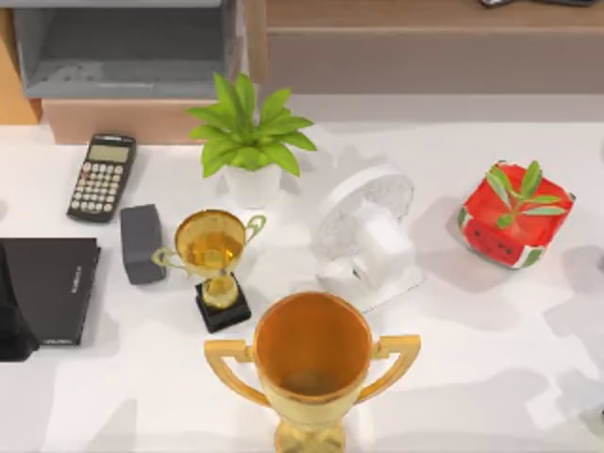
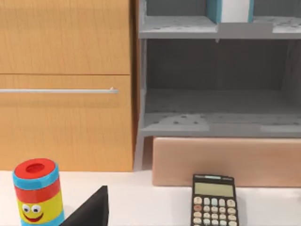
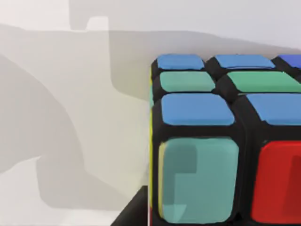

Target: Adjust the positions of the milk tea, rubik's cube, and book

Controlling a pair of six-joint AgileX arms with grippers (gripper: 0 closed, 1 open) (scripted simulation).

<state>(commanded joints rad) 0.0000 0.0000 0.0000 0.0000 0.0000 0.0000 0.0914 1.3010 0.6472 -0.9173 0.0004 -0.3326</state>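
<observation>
Looking down from the top view, the worktop [image 1: 453, 377] carries a calculator [image 1: 102, 176] at ten o'clock, a plant [image 1: 247, 132] at twelve, a white fan [image 1: 363, 231] near centre, a watermelon pot [image 1: 514, 212] at three, a small trophy [image 1: 213, 260] at nine and a big trophy [image 1: 313, 363] at six. A dark block [image 1: 142, 243] lies beside the small trophy, and a black box [image 1: 47, 288] sits at the far left edge.

The left wrist view faces a grey shelf [image 2: 211, 117] beside a wooden cabinet [image 2: 66, 84]. The book [image 2: 233, 10], teal with white pages, stands upright on the upper shelf. The calculator [image 2: 213, 200] lies below on the worktop, and a colourful smiling can [image 2: 37, 192], possibly the milk tea, stands well apart from it.

The right wrist view sits close against the cube [image 3: 225, 141], which is held in the right gripper above the worktop. Whether the left arm's jaws are released or clenched cannot be told.

With the right arm so near the cube, a misjudged closing could nudge it aside rather than grip it. The tall trophies also stand in any path across the worktop and could be toppled.
</observation>
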